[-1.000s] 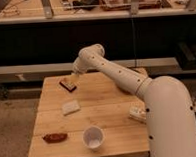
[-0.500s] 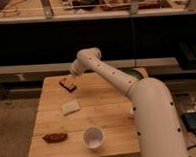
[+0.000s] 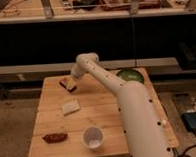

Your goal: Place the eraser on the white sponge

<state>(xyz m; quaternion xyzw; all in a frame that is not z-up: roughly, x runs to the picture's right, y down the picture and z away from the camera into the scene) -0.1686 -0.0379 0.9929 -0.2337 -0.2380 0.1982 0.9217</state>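
Note:
The eraser [image 3: 66,84] is a small dark block with a reddish top, lying near the back left of the wooden table [image 3: 109,117]. My gripper [image 3: 72,83] is still a little above the eraser, at its right side, at the end of the long white arm [image 3: 117,97]. The white sponge [image 3: 70,107] is a pale square pad lying flat on the table in front of the eraser, a short way toward the camera.
A white paper cup [image 3: 93,138] stands near the front edge. A reddish-brown lumpy object [image 3: 54,137] lies at the front left. A green bowl [image 3: 131,76] sits at the back right. A dark shelf unit runs behind the table.
The arm has swung further over the table and the gripper has come down toward the eraser. The eraser, sponge and cup have not moved.

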